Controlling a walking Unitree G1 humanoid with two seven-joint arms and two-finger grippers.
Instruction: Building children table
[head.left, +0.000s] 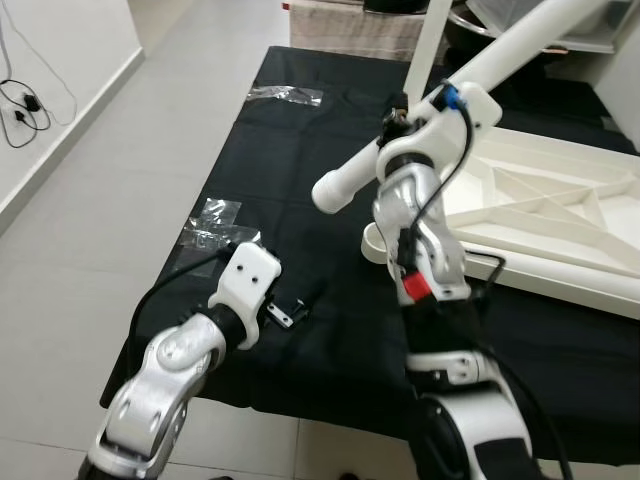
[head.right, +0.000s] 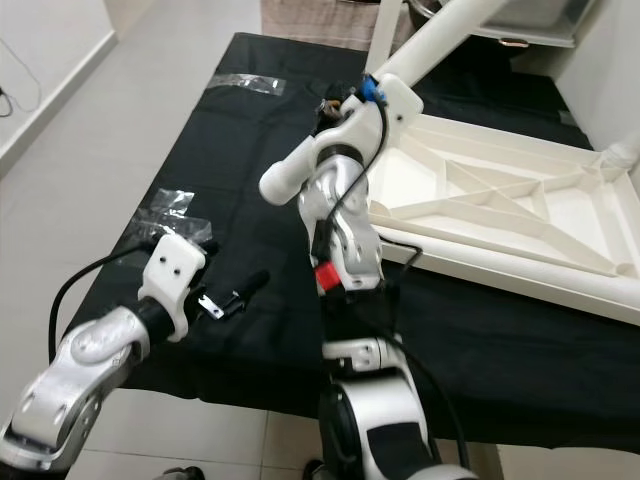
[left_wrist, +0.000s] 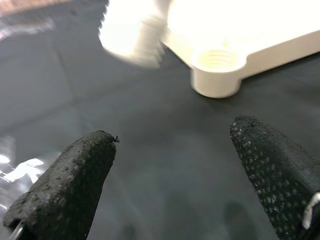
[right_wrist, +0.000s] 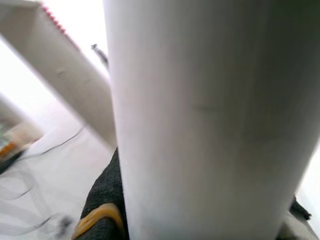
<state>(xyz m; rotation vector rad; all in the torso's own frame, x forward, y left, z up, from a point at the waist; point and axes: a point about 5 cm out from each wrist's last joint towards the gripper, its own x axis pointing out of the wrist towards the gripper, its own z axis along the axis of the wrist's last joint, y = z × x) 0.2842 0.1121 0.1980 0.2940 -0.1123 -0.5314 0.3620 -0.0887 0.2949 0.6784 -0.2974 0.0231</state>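
Held close in my right gripper (head.left: 405, 120), the white table leg (head.left: 480, 75) slants with its threaded end (head.left: 335, 190) to the left of the upturned tabletop's corner socket (head.left: 375, 243) on the black cloth (head.left: 300, 150), while my left gripper (head.left: 300, 305) hovers open and empty nearby.

Your right gripper (head.left: 400, 118) clamps smooth matt white plastic table leg (head.left: 520, 45); its threaded end (left_wrist: 131, 37) shows ridged plastic. Below leg, upturned tabletop (head.left: 560, 215) looks same white moulded plastic, ribbed, slight sheen; threaded corner socket (left_wrist: 218, 75) ahead of your left gripper (left_wrist: 170, 185). Left fingertips (left_wrist: 67, 182) carry coarse black grainy pads, spread apart. Beneath both grippers, matt black cloth (head.left: 300, 200), faintly creased. Left of your left gripper, clear crinkled glossy plastic bags (head.left: 215, 228). Arms: brushed silver metal, white plastic housings. Beyond cloth, pale smooth floor tiles (head.left: 120, 170).
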